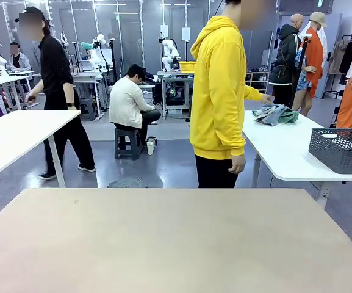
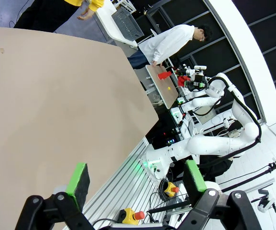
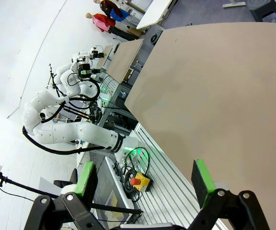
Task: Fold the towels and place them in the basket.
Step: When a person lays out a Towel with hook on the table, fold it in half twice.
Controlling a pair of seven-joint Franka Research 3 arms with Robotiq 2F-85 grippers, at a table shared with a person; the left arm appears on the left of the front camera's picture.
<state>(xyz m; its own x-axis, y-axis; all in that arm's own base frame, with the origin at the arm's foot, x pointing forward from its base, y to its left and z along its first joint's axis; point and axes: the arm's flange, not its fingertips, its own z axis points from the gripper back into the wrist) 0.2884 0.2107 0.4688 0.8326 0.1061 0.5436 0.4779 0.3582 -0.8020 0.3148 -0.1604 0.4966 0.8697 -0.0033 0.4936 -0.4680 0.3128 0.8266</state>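
The left hand (image 2: 137, 167) hangs with its green-padded fingers (image 2: 79, 176) wide apart and nothing between them, one finger over the near edge of the beige counter (image 2: 56, 96) and the other off its side. The right hand (image 3: 144, 165) is spread just as wide and grips nothing; it sits over the other near corner of the same counter, whose bare top runs away ahead of it. From the front, this beige counter fills the foreground. Just past its far edge stands a person (image 1: 218, 91) in a yellow hoodie and dark trousers, turned toward a white counter (image 1: 285, 152) at the right. One of the person's arms hangs at the side; the other reaches out, with the person's hand (image 1: 266, 98) touching the towels (image 1: 275, 113). The towels lie in a loose, unfolded heap of blue-grey and green on the farther part of the white counter. The basket (image 1: 340, 149), dark grey with lattice sides, stands upright on the same white counter near its right edge, closer to the camera than the towels and well apart from them.
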